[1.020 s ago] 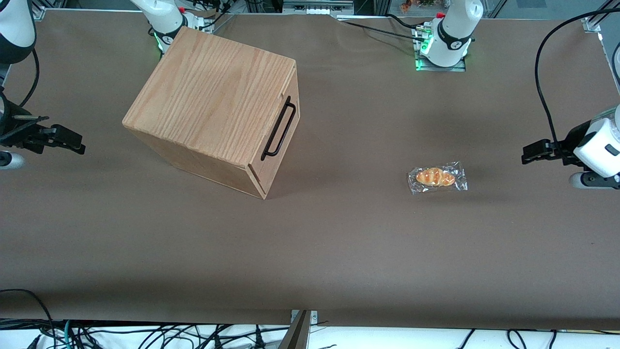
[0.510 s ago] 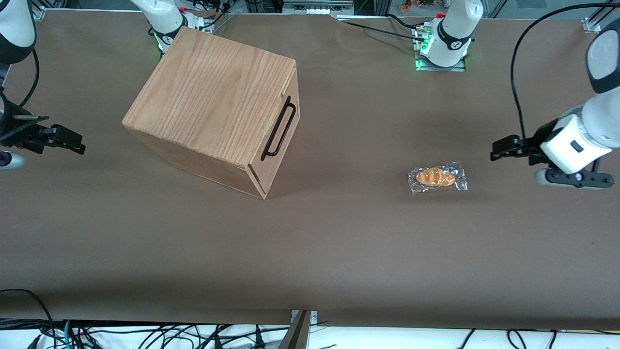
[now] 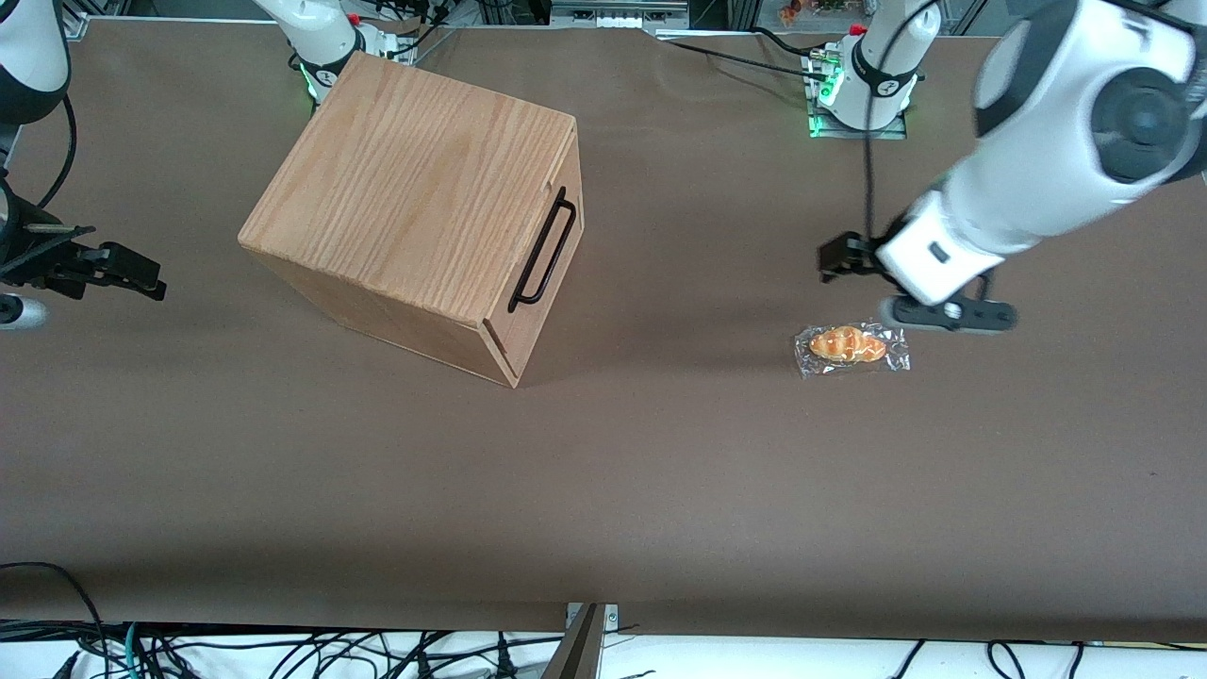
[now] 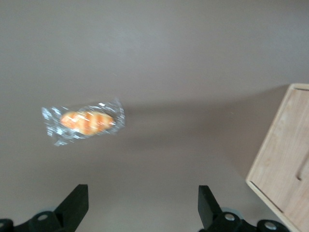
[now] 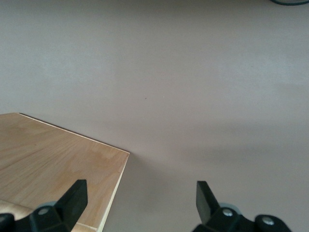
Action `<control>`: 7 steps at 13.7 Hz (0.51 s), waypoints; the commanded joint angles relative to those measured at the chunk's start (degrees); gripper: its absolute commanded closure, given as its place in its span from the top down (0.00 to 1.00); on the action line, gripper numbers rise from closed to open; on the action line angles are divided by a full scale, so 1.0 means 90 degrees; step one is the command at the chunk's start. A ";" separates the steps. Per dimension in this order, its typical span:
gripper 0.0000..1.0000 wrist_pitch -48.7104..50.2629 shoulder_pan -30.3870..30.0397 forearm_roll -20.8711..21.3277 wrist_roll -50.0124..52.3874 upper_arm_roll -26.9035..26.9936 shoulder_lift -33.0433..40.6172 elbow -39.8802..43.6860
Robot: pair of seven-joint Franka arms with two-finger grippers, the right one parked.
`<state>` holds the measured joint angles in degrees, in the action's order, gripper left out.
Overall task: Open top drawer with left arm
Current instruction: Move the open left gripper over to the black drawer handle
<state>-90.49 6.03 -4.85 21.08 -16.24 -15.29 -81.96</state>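
The oak-grain cabinet (image 3: 415, 189) stands on the brown table, turned at an angle. Its top drawer (image 3: 556, 269) is shut, and the long black bar handle (image 3: 542, 250) runs along the drawer front. The left arm (image 3: 1037, 160) reaches in from the working arm's end of the table. Its gripper (image 3: 834, 259) hangs above the table beside a wrapped bread roll, well apart from the cabinet. In the left wrist view the gripper (image 4: 142, 191) is open with only bare table between its fingers, and a corner of the cabinet (image 4: 285, 164) shows ahead of it.
A bread roll in clear wrapping (image 3: 851, 346) lies on the table just nearer the front camera than the gripper, and the left wrist view also catches this roll (image 4: 84, 122). Brown table (image 3: 679, 283) stretches between the roll and the drawer front.
The left arm has swung in from the working arm's end of the table toward the cabinet. Its gripper now hangs by the bread roll. The cabinet and roll have not moved.
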 commanded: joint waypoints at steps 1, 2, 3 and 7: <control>1.00 -0.0043 0.0597 -0.0038 0.0887 0.0017 -0.0108 0.0054; 1.00 -0.0130 0.0715 -0.0047 0.1132 0.0017 -0.0157 0.0054; 1.00 -0.0150 0.0852 -0.0057 0.1299 0.0017 -0.0205 0.0044; 1.00 -0.0617 0.1536 -0.0067 0.1631 0.0017 -0.0420 0.0054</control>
<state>-93.71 17.65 -4.85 33.35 -16.61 -18.18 -82.05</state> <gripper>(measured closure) 0.000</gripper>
